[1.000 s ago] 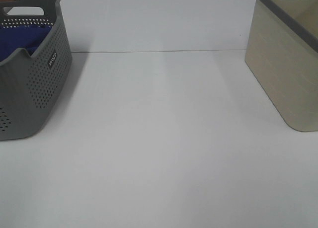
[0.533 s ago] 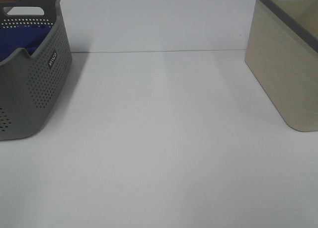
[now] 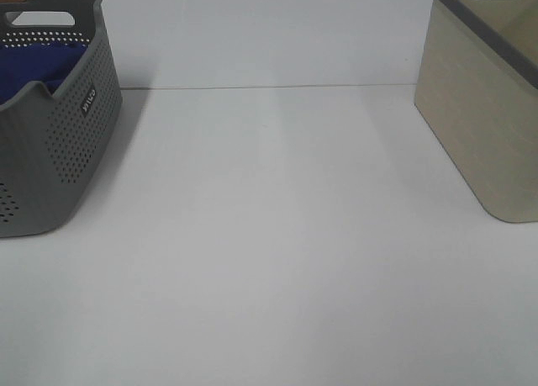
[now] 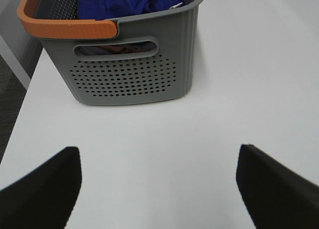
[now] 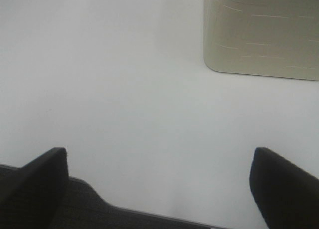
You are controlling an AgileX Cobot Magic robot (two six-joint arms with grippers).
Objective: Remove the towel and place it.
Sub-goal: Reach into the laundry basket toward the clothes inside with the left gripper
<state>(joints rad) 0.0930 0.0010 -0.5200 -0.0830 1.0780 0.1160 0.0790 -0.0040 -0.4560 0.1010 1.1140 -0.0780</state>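
Observation:
The royal-blue towel (image 3: 38,66) lies bunched inside the grey perforated basket (image 3: 71,142) at the far left of the white table. The left wrist view shows the towel (image 4: 129,0) filling that basket (image 4: 129,79), which has an orange handle (image 4: 65,25). My left gripper (image 4: 158,186) is open over bare table, a short way back from the basket, with nothing between its black fingers (image 4: 47,189). My right gripper (image 5: 159,186) is open too, over the table's edge, apart from the beige basket (image 5: 261,34). Neither gripper appears in the exterior high view.
A beige basket (image 3: 487,108) with a dark grey rim stands at the far right. White table (image 3: 277,235) stretches between the two baskets. The floor shows past the table's edge in both wrist views.

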